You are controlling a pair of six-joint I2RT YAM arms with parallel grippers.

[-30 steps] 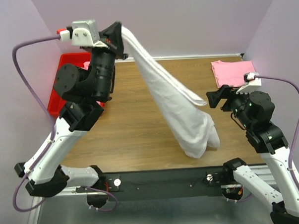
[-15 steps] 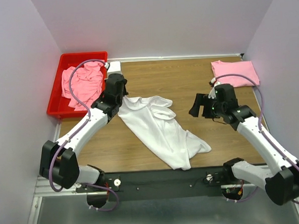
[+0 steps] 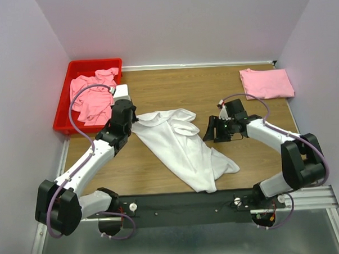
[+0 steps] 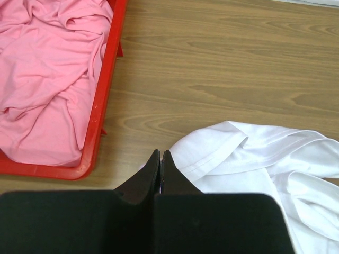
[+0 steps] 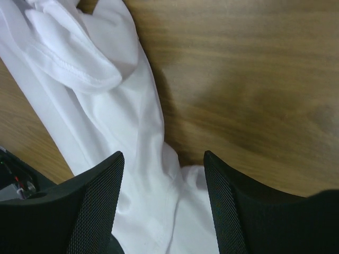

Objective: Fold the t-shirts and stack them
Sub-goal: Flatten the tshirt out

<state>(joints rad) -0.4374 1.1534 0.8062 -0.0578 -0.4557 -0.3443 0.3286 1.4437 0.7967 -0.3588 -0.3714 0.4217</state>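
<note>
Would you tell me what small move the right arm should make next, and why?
Probably lower the right gripper onto the white t-shirt and pinch its edge: the jaws are open above it, and it lies crumpled, needing spreading.

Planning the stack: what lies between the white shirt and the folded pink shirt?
Top view: right gripper beside the white shirt, then bare table to the folded pink shirt.
</note>
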